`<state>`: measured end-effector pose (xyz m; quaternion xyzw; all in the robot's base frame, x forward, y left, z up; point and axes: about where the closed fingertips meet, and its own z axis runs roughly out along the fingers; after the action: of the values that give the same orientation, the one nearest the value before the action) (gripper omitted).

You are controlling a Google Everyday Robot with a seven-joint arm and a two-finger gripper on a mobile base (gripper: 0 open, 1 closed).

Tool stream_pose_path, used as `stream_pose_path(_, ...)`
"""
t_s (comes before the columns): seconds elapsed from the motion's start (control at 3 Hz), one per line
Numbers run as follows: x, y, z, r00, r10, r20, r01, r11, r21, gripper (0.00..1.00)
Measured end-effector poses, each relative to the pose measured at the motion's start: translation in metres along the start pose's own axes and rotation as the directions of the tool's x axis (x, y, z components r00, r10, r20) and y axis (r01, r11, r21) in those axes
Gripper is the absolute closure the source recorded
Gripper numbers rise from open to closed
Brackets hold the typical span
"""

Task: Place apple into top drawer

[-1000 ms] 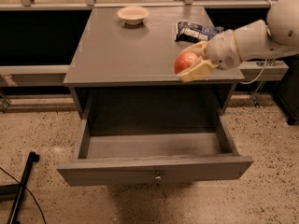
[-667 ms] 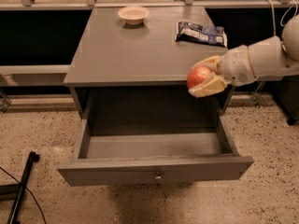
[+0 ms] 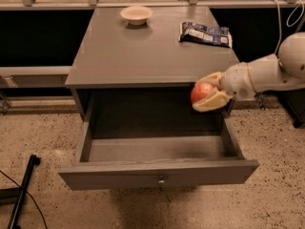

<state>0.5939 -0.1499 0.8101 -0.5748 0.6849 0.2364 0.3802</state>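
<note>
The red-orange apple (image 3: 201,92) is held between the cream fingers of my gripper (image 3: 208,92), which comes in from the right on a white arm. The gripper is shut on the apple and holds it in front of the cabinet's top edge, above the right part of the open top drawer (image 3: 157,171). The grey drawer is pulled out wide, its inside bare, with a small metal knob (image 3: 161,180) at the centre of its front panel.
On the grey cabinet top (image 3: 143,51) stand a cream shallow bowl (image 3: 136,15) at the back and a dark blue snack bag (image 3: 205,33) at the back right. A black stand leg (image 3: 21,194) lies on the speckled floor at the lower left. Cables hang at the right.
My gripper has carried the apple down and forward off the cabinet top's front edge, and now holds it over the open drawer's right side.
</note>
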Motion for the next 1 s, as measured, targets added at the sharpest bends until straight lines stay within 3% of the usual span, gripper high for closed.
stream_pose_path(0.33,0.068,0.017,0.024,0.999,0.032,-0.044,-0.031,0.9995,0.007,1.0)
stream_pose_path(0.67,0.117,0.041,0.061,0.996,0.053,-0.069,-0.056,0.998,-0.029,1.0)
stream_pose_path(1.0,0.138,0.052,0.097,0.995,0.016,-0.099,-0.022,0.9978,-0.062,1.0)
